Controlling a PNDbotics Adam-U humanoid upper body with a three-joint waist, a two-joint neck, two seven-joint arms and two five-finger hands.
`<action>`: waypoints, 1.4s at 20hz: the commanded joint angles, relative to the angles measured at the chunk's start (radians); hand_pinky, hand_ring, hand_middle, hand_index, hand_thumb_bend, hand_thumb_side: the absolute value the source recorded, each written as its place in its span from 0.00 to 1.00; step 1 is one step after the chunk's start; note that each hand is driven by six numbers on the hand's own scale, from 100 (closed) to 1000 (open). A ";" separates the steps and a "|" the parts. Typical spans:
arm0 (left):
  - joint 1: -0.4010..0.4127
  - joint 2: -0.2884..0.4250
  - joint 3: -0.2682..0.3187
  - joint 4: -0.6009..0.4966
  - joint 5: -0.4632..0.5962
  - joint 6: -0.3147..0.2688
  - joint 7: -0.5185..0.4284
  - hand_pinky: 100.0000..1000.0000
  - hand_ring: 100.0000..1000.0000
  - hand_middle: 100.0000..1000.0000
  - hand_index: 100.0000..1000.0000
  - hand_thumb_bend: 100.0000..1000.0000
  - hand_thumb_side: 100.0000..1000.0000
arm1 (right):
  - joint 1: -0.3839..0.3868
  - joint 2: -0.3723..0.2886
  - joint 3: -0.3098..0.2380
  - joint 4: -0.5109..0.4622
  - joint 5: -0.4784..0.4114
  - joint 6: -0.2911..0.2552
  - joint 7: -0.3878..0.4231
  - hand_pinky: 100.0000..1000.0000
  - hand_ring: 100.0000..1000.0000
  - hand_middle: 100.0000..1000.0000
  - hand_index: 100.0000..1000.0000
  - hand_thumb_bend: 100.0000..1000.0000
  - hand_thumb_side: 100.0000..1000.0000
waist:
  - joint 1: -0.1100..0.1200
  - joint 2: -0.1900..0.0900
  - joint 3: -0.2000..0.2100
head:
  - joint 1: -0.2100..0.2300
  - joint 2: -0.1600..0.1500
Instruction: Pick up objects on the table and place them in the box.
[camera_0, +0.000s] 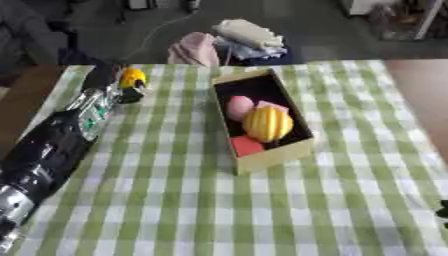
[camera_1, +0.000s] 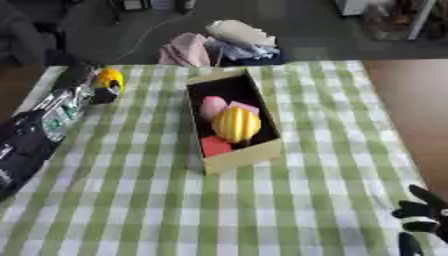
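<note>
Now left hand (camera_0: 122, 86) grips one yellow object (camera_0: 133, 77); box (camera_0: 278, 154) holds four items; right hand (camera_1: 422, 216) relaxed.

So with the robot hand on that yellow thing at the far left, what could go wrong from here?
Two risks stand out. The left robot hand holds the yellow object near the table's far left edge, so a slip might send it off the table. The box already holds a yellow ridged item, a pink one and a red one; a drop onto that pile may roll back out.
</note>
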 joint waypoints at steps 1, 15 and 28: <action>-0.007 0.053 0.016 -0.001 -0.009 0.005 -0.001 0.74 0.76 0.84 0.90 0.08 0.38 | -0.012 -0.005 0.001 -0.018 -0.009 -0.002 0.005 0.71 0.88 0.66 0.98 0.00 0.41 | -0.012 0.001 -0.002 | 0.012 -0.018; 0.001 0.037 0.015 0.000 -0.088 0.015 0.052 0.60 0.45 0.52 0.66 0.04 0.09 | -0.011 -0.004 0.000 -0.017 -0.012 -0.001 0.007 0.70 0.88 0.66 0.98 0.00 0.41 | -0.007 0.014 -0.003 | 0.016 -0.018; 0.015 0.081 0.029 -0.135 -0.030 0.022 0.254 0.47 0.23 0.23 0.36 0.00 0.11 | -0.004 -0.007 -0.006 -0.010 -0.007 -0.002 0.004 0.70 0.88 0.66 0.98 0.00 0.41 | -0.003 0.000 0.015 | 0.010 -0.008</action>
